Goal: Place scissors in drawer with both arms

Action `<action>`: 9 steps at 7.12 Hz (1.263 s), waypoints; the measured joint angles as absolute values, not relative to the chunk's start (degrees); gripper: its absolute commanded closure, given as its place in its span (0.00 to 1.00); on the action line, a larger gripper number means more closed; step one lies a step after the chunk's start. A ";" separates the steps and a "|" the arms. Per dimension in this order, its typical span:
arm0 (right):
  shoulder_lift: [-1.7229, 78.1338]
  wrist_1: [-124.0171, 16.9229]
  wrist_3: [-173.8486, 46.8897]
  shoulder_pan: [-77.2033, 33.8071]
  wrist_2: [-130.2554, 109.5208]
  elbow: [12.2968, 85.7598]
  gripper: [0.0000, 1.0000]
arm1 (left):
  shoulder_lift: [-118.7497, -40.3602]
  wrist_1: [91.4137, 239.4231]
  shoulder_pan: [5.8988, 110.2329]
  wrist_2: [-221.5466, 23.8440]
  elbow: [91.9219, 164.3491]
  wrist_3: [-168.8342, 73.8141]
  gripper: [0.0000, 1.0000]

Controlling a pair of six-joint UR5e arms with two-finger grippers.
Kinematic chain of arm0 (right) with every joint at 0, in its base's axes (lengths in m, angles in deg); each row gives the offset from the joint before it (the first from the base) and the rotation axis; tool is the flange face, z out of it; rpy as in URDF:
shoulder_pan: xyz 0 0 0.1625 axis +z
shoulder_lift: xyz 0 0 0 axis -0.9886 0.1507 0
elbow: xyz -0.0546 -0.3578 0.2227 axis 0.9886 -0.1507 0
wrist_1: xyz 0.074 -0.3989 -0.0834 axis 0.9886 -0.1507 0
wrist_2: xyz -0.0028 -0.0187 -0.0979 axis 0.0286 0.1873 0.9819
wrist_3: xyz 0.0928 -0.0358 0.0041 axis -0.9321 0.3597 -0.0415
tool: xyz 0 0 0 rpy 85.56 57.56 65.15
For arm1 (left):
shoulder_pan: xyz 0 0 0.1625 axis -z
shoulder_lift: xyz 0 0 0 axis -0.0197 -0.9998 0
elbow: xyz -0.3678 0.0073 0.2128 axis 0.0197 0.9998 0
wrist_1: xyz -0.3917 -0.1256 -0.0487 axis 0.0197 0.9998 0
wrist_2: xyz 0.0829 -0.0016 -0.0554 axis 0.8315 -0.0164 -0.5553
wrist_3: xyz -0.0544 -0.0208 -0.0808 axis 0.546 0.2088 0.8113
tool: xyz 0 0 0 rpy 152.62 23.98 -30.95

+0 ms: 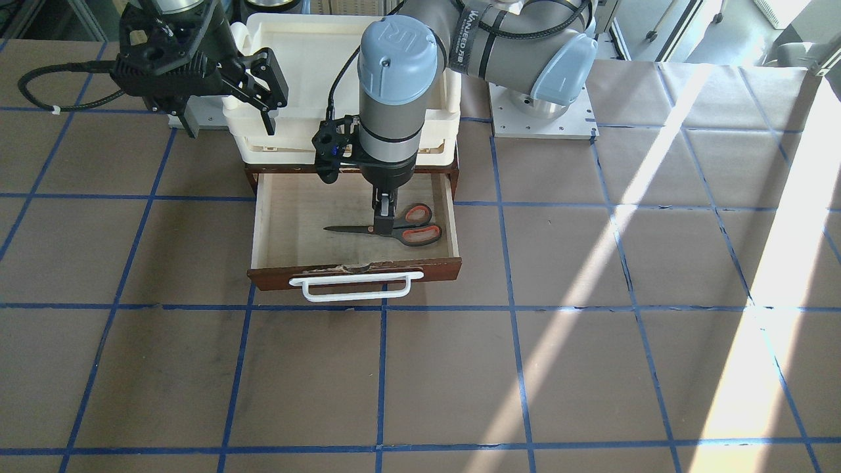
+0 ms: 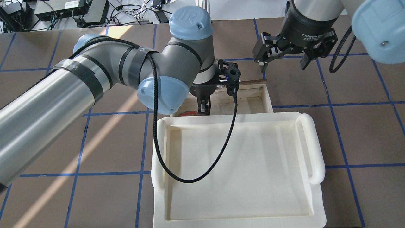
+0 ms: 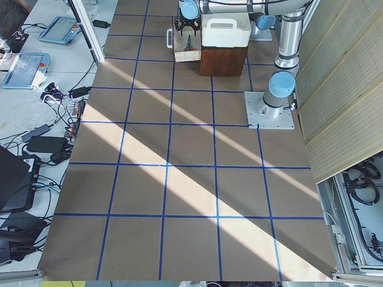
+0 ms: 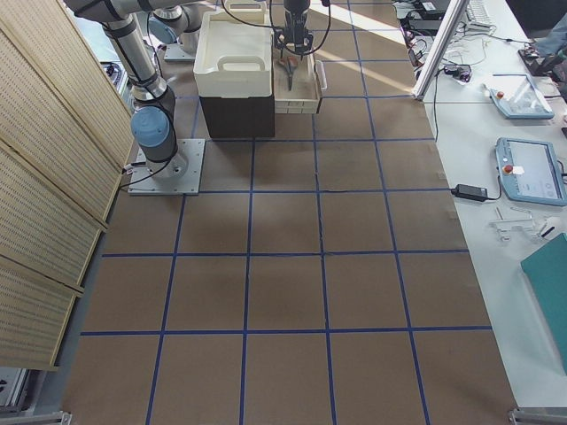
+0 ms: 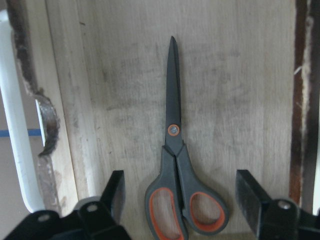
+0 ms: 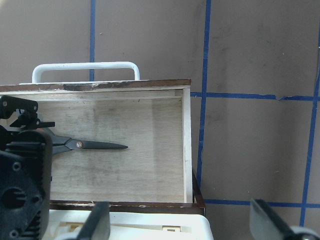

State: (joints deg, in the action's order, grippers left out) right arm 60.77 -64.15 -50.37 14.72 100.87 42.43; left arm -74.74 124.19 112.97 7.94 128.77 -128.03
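Observation:
The scissors (image 1: 394,230) lie flat on the pale floor of the open reddish-brown drawer (image 1: 355,272), blades towards the robot's right. In the left wrist view the scissors (image 5: 175,165) lie between the wide-apart fingers of my left gripper (image 5: 180,180), which is open and touches nothing. That gripper (image 1: 384,220) points straight down into the drawer over the handles. My right gripper (image 1: 269,92) is open and empty, held high beside the drawer's right side. Its wrist view shows the scissors (image 6: 95,145) inside the drawer (image 6: 186,145).
A cream plastic tray (image 2: 311,148) sits on the cabinet above the drawer and hides part of the drawer from overhead. The white bar handle (image 1: 358,289) sticks out at the drawer's front. Brown table with blue tape lines (image 1: 512,368) lies all around.

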 measured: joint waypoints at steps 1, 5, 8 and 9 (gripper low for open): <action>60.77 -64.14 -50.39 14.73 100.90 42.42 0.00 | -73.77 124.40 112.48 7.92 128.17 -124.27 0.19; 60.77 -64.06 -50.63 14.59 101.44 42.43 0.00 | -68.42 125.24 109.08 8.86 125.31 -95.15 0.00; 60.77 -64.20 -51.25 14.64 101.57 42.43 0.00 | -63.96 127.85 100.99 9.15 124.68 -80.63 0.00; 60.77 -64.21 -51.35 14.64 101.56 42.43 0.00 | -62.91 128.11 97.96 9.19 124.67 -74.93 0.00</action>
